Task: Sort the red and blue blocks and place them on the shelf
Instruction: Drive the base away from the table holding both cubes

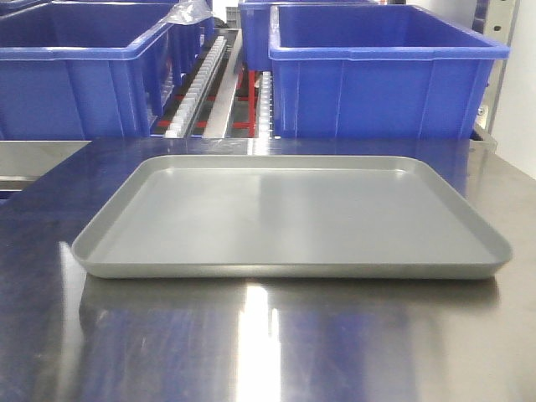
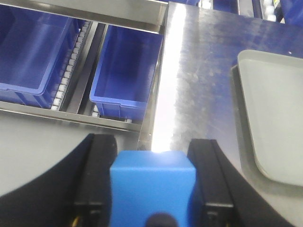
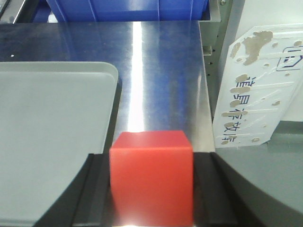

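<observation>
The blue block (image 2: 151, 189) sits between the black fingers of my left gripper (image 2: 152, 158), which is shut on it above the steel table's left edge. My right gripper (image 3: 150, 161) is shut on the red block (image 3: 151, 184), held over the table just right of the grey tray (image 3: 57, 68). The shelf (image 1: 201, 79), with white roller tracks and red frame parts, stands behind the table. In the left wrist view the shelf's steel rails (image 2: 66, 113) lie to the left of the held block. Neither gripper shows in the front view.
The shallow grey tray (image 1: 293, 270) lies on the shiny steel table (image 1: 251, 352) with nothing in it. Large blue bins (image 1: 385, 84) (image 1: 67, 92) (image 2: 123, 71) occupy the shelf. A white labelled plate (image 3: 255, 90) hangs off the table's right edge.
</observation>
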Available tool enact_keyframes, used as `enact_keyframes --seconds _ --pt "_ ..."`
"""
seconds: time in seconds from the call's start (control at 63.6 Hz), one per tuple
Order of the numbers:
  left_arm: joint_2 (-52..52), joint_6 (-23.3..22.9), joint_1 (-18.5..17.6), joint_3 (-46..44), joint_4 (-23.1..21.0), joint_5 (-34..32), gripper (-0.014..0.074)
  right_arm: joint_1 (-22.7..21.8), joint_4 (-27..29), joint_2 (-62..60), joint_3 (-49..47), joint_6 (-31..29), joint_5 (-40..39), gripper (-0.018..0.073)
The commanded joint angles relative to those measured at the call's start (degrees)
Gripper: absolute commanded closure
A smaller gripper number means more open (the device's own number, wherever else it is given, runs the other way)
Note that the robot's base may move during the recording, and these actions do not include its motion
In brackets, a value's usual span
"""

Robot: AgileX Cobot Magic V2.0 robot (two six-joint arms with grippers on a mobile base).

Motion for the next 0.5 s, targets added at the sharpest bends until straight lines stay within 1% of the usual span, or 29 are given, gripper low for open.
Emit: enact_keyframes --seconds 0.0,0.487 --pt "0.2 -0.2 0.1 -1.6 0.9 -4.0 0.0472 -0.3 -0.6 -0.5 -1.6 -0.4 -4.4 0.0502" --pt "0.2 -0.2 0.1 -1.6 0.9 -4.0 0.0472 -0.3 -0.6 -0.5 -1.6 -0.4 -4.4 0.0502"
